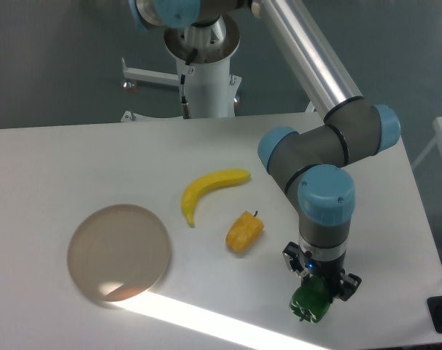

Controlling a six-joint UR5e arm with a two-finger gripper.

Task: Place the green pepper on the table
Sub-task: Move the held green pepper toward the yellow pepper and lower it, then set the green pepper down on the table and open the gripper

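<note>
The green pepper [309,305], small, glossy and dark green, hangs below the wrist near the front right of the white table [75,160]. My gripper [316,288] points straight down and is shut on the green pepper's top. Whether the pepper touches the tabletop I cannot tell. The arm's grey and blue wrist rises above it and hides the area behind.
A yellow-orange pepper [244,232] lies left of the gripper, with a banana [208,189] behind it. A round beige disc [119,251] sits at the front left. A bright stripe of light crosses the table's front. The robot's base [204,80] stands at the back.
</note>
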